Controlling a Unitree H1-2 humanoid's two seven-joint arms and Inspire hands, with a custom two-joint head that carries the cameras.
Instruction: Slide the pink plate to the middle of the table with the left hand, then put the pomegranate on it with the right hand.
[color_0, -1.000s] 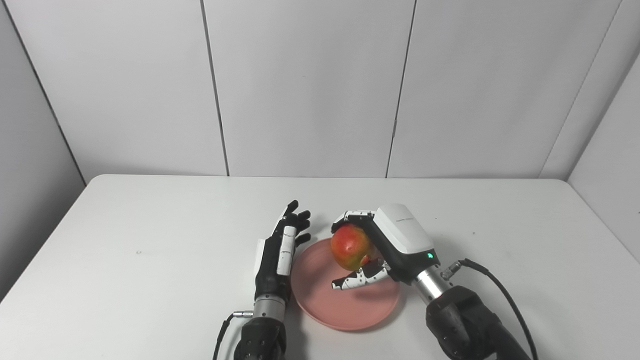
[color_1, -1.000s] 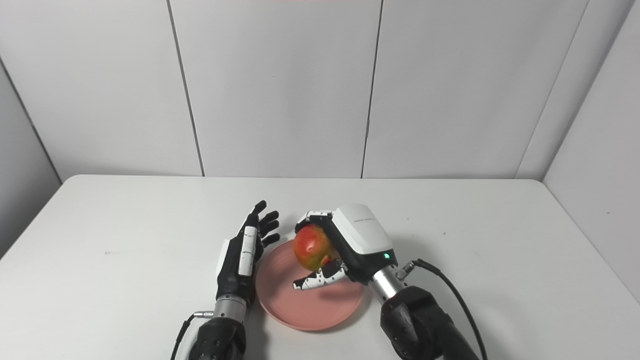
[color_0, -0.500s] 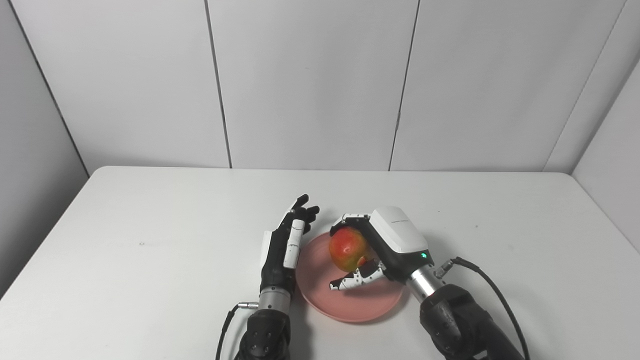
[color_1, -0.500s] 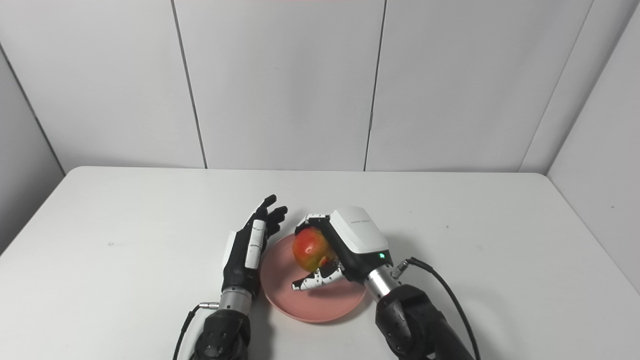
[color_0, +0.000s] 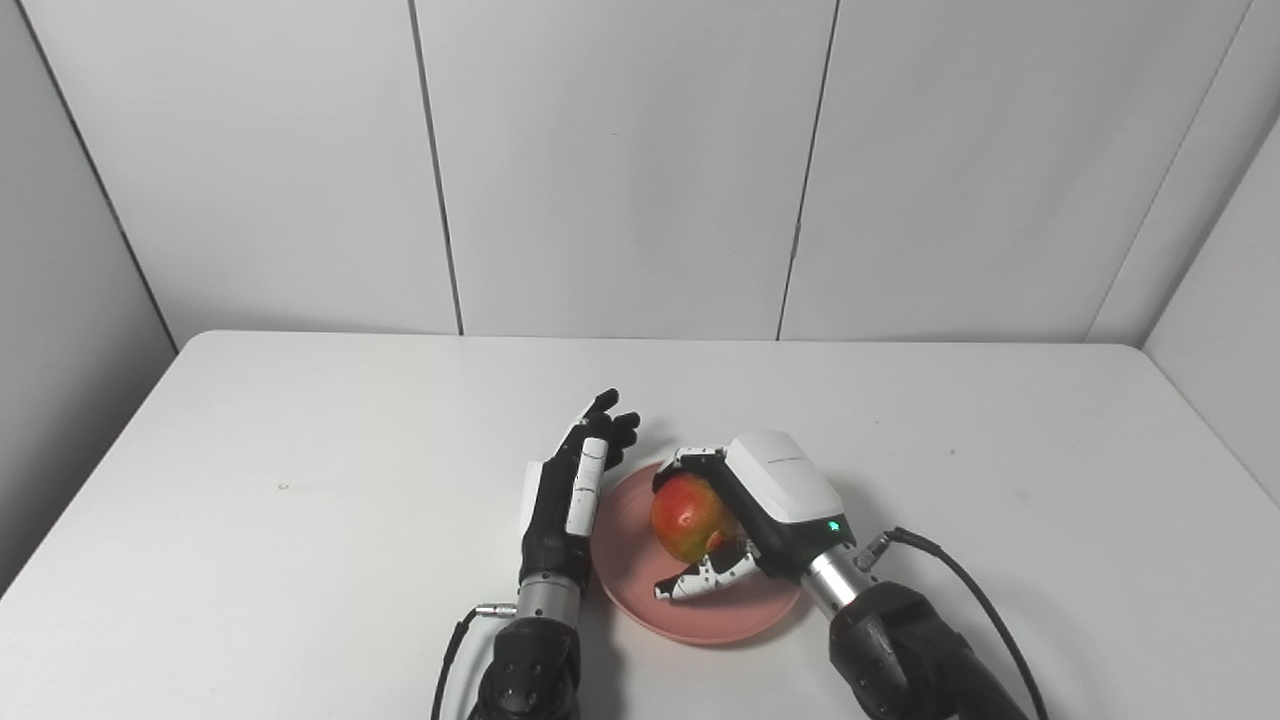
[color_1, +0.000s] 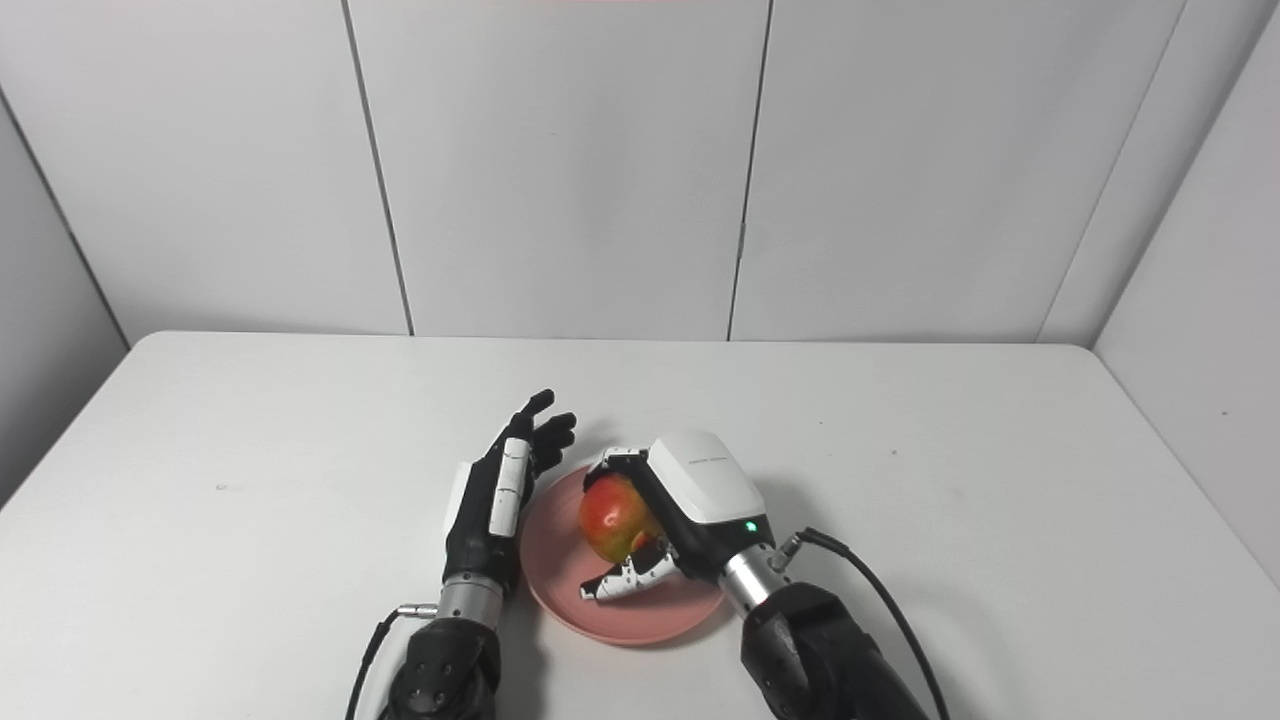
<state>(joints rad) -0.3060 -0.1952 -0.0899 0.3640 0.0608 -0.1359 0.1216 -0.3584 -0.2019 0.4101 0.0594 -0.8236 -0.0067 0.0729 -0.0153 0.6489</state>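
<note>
Pomegranate (color_0: 684, 503) sits wrapped in your right hand (color_0: 745, 510) over the pink plate (color_0: 640, 590), near the table's (color_0: 300, 450) front edge. Your left hand (color_0: 568, 495) stands empty, fingers spread, beside the plate's left rim.

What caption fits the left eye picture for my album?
Right hand holds a pomegranate over the pink plate; left hand waits open.

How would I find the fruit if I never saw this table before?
Look at the near middle of the white table, where a round pink plate lies between the two robot hands. Just over that plate, the right hand, with its white back, holds the pomegranate. It is the only round, red and yellow-green thing there; the left hand beside the plate is open.
</note>
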